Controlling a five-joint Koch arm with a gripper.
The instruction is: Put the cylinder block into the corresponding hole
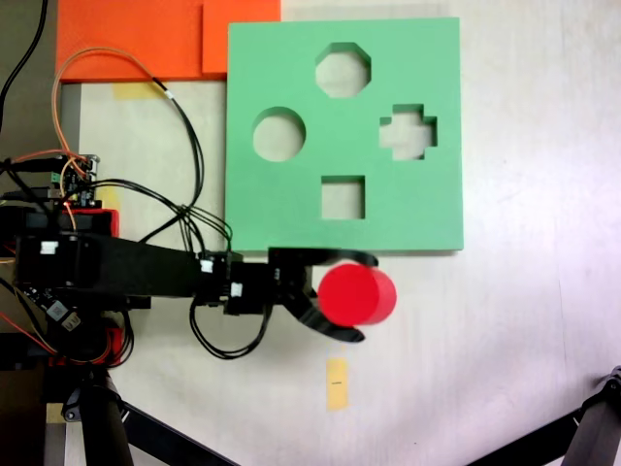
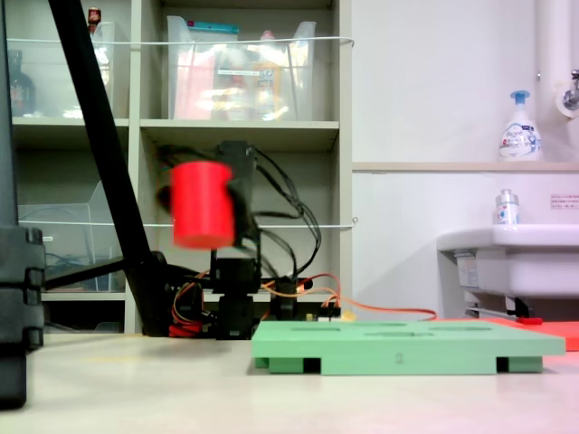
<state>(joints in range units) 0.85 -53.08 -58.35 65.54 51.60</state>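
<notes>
1. The cylinder block (image 1: 357,294) is off the counter (image 1: 524,340) — in the second exterior view it (image 2: 201,204) hangs well above the surface, its long axis close to upright, flat round top facing up, slightly blurred.
2. The end effector (image 1: 335,296) is clamped on it: in the first exterior view one black finger curves over the block's far side and the other under its near side, both touching the red foam.
3. Seen from above, the block sits just off the near edge of the green foam board (image 1: 427,209), not over any cut-out.
4. The corresponding hole (image 1: 279,135) is the round one towards the first exterior view's left of the board — nothing in it, pale counter showing through.
5. The octagonal cut-out (image 1: 343,70), cross-shaped cut-out (image 1: 408,132) and square cut-out (image 1: 343,197) likewise hold nothing.
6. In the second exterior view the board (image 2: 407,348) lies flat on the counter, right of the lifted block.
7. An orange sheet (image 1: 146,39) lies beside the board's far corner.
</notes>
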